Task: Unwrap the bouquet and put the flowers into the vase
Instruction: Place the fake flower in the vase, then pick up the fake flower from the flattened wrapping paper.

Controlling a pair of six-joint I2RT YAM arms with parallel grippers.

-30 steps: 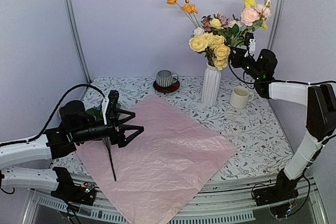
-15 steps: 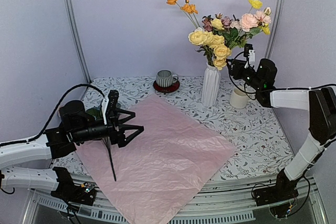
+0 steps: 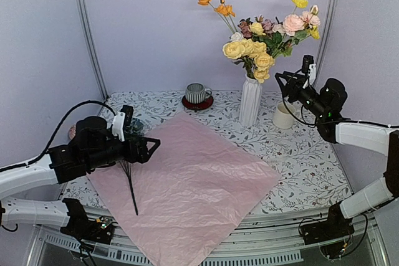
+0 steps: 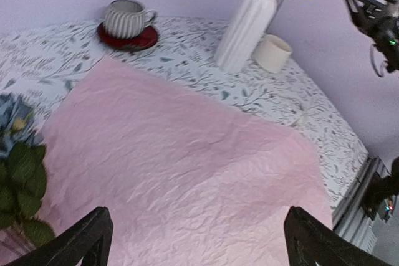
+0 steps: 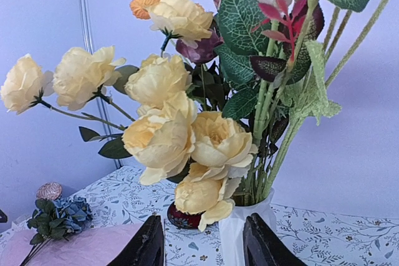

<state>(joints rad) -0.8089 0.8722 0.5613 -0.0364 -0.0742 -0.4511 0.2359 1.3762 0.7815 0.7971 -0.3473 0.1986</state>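
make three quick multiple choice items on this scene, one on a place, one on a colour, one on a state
1. Where does the striped cup stand?
A. by the left arm's base
B. on a red saucer at the back of the table
C. inside a bowl

2. What colour is the crinkled paper sheet?
A. green
B. black
C. pink

3. How are the fingers of the left gripper?
A. spread wide, holding nothing
B. shut on a stem
C. shut on a mug

Answers:
1. B, the saucer's red rim shows under the cup.
2. C, it looks pink in both the top and left wrist views.
3. A, the left wrist view shows only paper between them.
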